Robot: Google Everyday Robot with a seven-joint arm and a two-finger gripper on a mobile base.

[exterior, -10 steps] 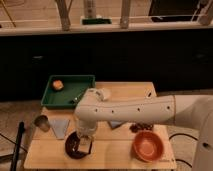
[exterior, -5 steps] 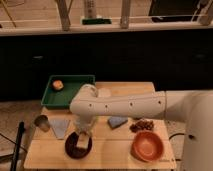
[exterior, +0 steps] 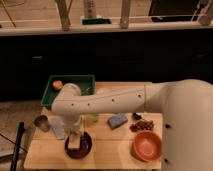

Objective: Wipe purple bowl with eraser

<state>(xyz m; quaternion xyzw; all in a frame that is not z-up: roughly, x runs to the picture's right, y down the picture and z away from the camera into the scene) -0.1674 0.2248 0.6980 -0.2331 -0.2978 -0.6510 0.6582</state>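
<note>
eraser sits inside the purple bowl at the front left of the wooden table, grasped by the gripper reaching down from the white arm. orange bowl lies well apart to the right, blue-grey pad between, green tray behind.

Warm dim light, dark backdrop, pale arm brightly lit, claw shaded at the purple bowl

A green tray holding an orange fruit sits at the back of a wooden table. An orange bowl, a blue pad and a metal cup lie nearby.
</note>
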